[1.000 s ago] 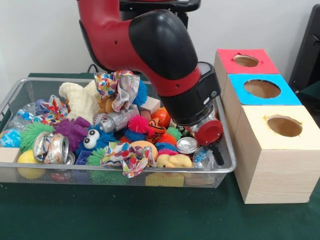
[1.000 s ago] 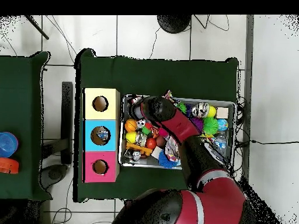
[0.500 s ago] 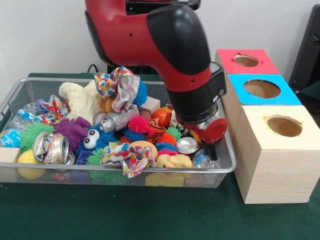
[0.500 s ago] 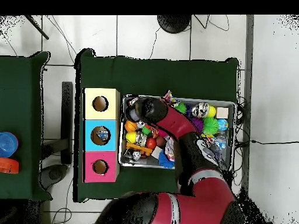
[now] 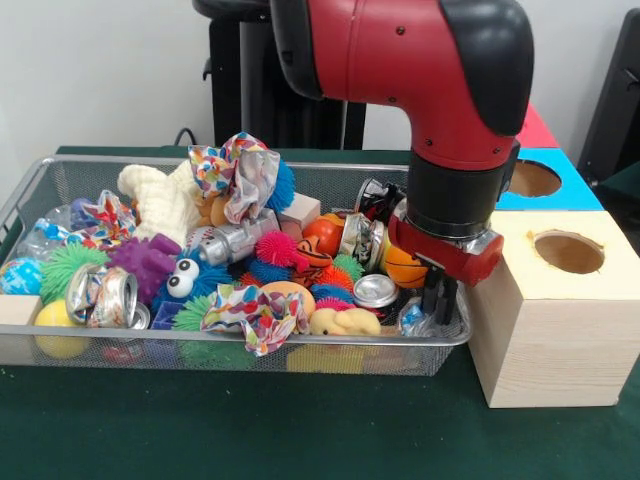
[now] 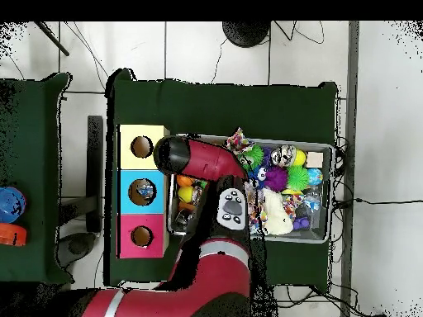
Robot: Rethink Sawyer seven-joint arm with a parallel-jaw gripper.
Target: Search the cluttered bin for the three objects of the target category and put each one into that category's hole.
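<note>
Since the earlier frame my arm has swung toward the right of the front view, and the gripper (image 5: 440, 297) now hangs low at the right end of the wire bin (image 5: 200, 345), beside the yellow-topped box (image 5: 560, 290). I cannot tell if its jaws are open or closed. Behind it, mid-frame, a crushed can (image 5: 375, 291) and an orange ball (image 5: 402, 268) lie among the clutter.

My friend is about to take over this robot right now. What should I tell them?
The tool hangs low at the wire bin's end next to the boxes. Open or shut: cannot tell.
The bin is full of toys, cloths and crushed cans.
Something small shows in the blue box's hole. The yellow box and the red box show nothing.
Left to do: the tally is unclear, so keep searching and dropping.
</note>
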